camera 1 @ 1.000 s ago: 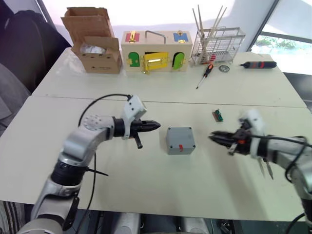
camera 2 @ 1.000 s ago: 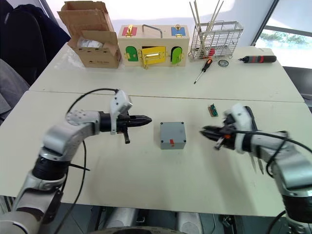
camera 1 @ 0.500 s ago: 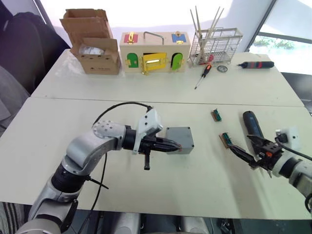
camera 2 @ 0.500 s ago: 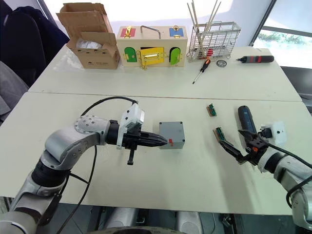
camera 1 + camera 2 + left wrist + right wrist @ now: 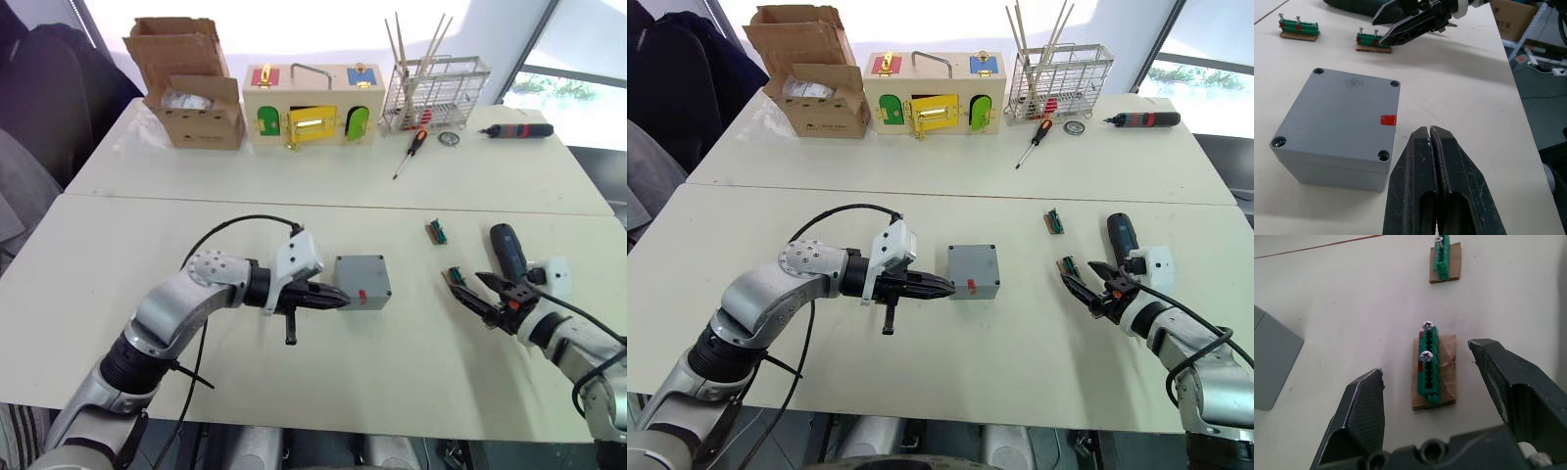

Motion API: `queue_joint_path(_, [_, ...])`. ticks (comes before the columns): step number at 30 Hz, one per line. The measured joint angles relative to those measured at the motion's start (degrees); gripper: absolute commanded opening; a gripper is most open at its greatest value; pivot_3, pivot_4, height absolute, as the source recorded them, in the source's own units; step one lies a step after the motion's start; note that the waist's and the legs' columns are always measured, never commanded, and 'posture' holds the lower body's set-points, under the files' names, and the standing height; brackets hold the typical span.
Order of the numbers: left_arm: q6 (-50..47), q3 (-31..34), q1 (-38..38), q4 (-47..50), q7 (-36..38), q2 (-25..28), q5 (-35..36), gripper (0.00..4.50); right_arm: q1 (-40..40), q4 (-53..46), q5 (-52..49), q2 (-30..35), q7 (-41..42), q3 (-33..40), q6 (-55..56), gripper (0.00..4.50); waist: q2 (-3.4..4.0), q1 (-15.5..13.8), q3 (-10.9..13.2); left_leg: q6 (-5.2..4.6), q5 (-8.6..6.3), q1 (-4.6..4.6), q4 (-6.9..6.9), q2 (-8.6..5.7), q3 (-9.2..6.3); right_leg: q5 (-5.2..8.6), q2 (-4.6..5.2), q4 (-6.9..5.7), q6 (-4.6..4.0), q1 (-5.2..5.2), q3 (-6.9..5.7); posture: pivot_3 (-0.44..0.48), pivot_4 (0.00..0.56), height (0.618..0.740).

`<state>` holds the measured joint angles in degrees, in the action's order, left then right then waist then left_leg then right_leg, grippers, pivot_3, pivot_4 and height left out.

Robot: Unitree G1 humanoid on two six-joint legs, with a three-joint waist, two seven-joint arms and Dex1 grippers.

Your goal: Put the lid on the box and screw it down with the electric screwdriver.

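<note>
Box (image 5: 362,281) sits mid-table on the near white table (image 5: 411,372), lid (image 5: 1339,117) already on top of it, flat and square with screw holes at the four corners, small red mark on the side facing the robot. Left gripper (image 5: 336,297) low at the box's left side, tips just beside the box wall near the red mark; touching or not, cannot tell. Its jaws are pressed together, nothing between them, clear in the left wrist view. Right gripper (image 5: 482,289) hovers low over the table well right of the box, jaws spread wide, empty, pointing toward a small green terminal block (image 5: 1429,369) on a brown card with two screw heads on top; block lies between the spread fingers in the right wrist view, not touched. Second green block (image 5: 437,232) farther back. Electric screwdriver (image 5: 507,247) lies flat on the table just behind the right gripper, dark blue, unheld. Far table: cardboard carton (image 5: 188,83), wooden box with coloured doors (image 5: 313,103), wire rack (image 5: 436,90) with sticks, red-and-black manual screwdriver (image 5: 409,152), black pen-like tool (image 5: 516,129).
</note>
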<state>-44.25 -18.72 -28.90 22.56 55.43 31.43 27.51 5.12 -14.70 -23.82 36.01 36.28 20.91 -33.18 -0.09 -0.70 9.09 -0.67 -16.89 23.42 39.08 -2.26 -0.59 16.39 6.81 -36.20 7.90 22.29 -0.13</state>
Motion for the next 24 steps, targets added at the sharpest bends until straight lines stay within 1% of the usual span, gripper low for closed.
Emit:
queue_joint_path(4, [0.9,-0.09,0.0,-0.1,-0.3,0.01,-0.8,0.0,-1.07,0.88,-0.03,-0.13,-0.24,-0.07,0.03,3.19,0.0,-0.01,0.0,0.0,0.0,0.0,0.0,0.0,0.0,0.0,-0.01,0.0,0.0,0.0,0.0,0.0,0.15,0.735])
queue_joint_path(7, [1.22,-0.18,0.01,-0.45,-0.29,0.01,-1.12,0.0,-1.32,0.95,-0.05,-0.6,-0.52,-0.21,0.26,2.52,0.0,-0.03,0.0,0.0,0.0,0.0,0.0,0.0,0.0,0.0,-0.01,0.0,0.0,0.0,0.0,0.0,0.15,0.735])
queue_joint_path(9, [1.41,-0.31,0.0,-0.71,-0.3,-0.01,-1.49,0.0,-1.43,1.01,-0.08,-1.32,-0.72,-0.39,0.32,1.82,0.0,-0.01,0.0,0.0,0.0,0.0,0.0,0.0,0.0,0.0,-0.01,-0.01,0.0,0.0,0.0,0.0,0.15,0.735])
queue_joint_path(12, [2.29,-0.36,-0.01,-1.56,-0.43,-0.08,-2.18,0.0,-1.46,1.15,0.04,-1.3,-0.77,-0.68,0.5,0.29,0.0,-0.02,0.0,0.0,0.0,0.0,0.0,0.0,0.0,0.0,-0.01,-0.01,0.0,0.0,-0.01,0.0,0.15,0.735])
queue_joint_path(13, [2.36,-0.36,-0.01,-1.69,-0.47,-0.11,-2.34,0.0,-1.48,1.2,0.06,-1.31,-0.78,-0.9,0.82,0.07,0.0,-0.01,0.0,0.0,0.0,0.0,0.0,0.0,0.0,0.0,-0.01,-0.01,0.0,0.0,-0.01,0.0,0.15,0.735])
queue_joint_path(24, [2.43,-0.35,-0.02,-1.72,-0.67,-0.27,-3.01,0.0,-1.47,0.9,-0.13,-1.31,-1.64,-1.37,0.92,0.07,0.0,-0.01,0.0,0.0,0.0,0.0,0.0,0.0,0.0,0.0,-0.02,-0.03,0.0,0.01,-0.01,0.0,0.15,0.735])
